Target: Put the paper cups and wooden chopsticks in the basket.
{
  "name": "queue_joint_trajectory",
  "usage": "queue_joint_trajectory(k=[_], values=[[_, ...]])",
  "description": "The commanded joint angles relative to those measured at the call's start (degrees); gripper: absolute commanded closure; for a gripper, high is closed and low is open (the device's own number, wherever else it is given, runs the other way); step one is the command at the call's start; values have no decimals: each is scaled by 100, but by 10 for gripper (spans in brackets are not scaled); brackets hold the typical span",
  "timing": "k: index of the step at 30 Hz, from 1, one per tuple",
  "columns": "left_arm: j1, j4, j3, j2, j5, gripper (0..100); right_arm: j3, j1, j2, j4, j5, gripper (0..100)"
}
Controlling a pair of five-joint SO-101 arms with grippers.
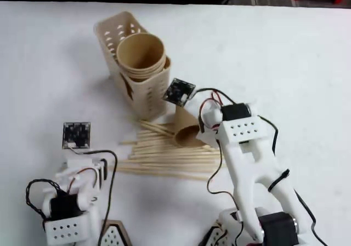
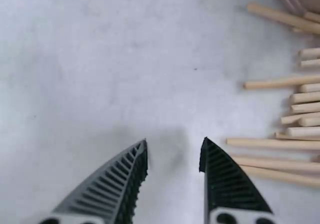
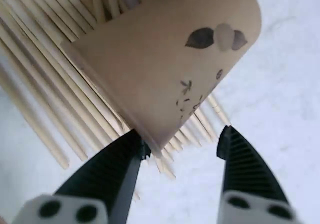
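Basket: a beige slotted basket (image 1: 143,101) stands upright on the white table (image 1: 285,54), on the far side and left of the middle.

Cups inside: a stack of paper cups (image 1: 141,53) sits in the basket with the mouths up.

Cup outside: one loose cup (image 1: 185,130) lies on its side just in front of the basket. It rests on the chopstick pile with its mouth turned towards the arms. The right wrist view shows it close up (image 3: 165,69), brown with a small leaf print.

Chopsticks: the wooden chopsticks (image 1: 164,158) lie in a loose pile on the table, mostly side by side, in front of the basket and between the two arms. Their ends show in the left wrist view (image 2: 300,109).

Right arm: the right arm (image 1: 247,147) stretches from the near edge to the loose cup.

Right gripper: the right gripper (image 3: 184,136) has its jaws apart and holds nothing. It sits at the loose cup's rim. One finger (image 3: 120,169) seems to touch the rim, though the contact is hard to make out. The other finger stands clear beside the cup.

Left arm: the left arm (image 1: 68,213) sits at the near left corner.

Left gripper: the left gripper (image 2: 174,143) is spread wide and empty, over bare table just beside the chopstick ends and apart from them.
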Motion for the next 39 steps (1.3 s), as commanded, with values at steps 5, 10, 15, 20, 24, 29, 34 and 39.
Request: queue_joint_trajectory(k=[5, 10, 15, 20, 24, 29, 34, 39], values=[[84, 44, -26, -57, 70, 819, -35, -136, -57, -637, -695, 847], [84, 44, -26, -57, 70, 819, 141, -127, -31, -1279, -1178, 937], [84, 44, -26, -57, 70, 819, 246, 31, -136, -1534, -1248, 978], [84, 44, -26, -57, 70, 819, 202, 330, -585, -1376, -1248, 979], [84, 44, -26, -57, 70, 819, 202, 382, -1165, -1024, -1248, 979], [84, 44, -26, -57, 70, 819, -193, 382, -1974, -268, -1248, 979], [84, 44, -26, -57, 70, 819, -1424, 382, -2246, 971, -1266, 979], [84, 44, -26, -57, 70, 819, -2752, 347, -2246, 1877, -1521, 979]])
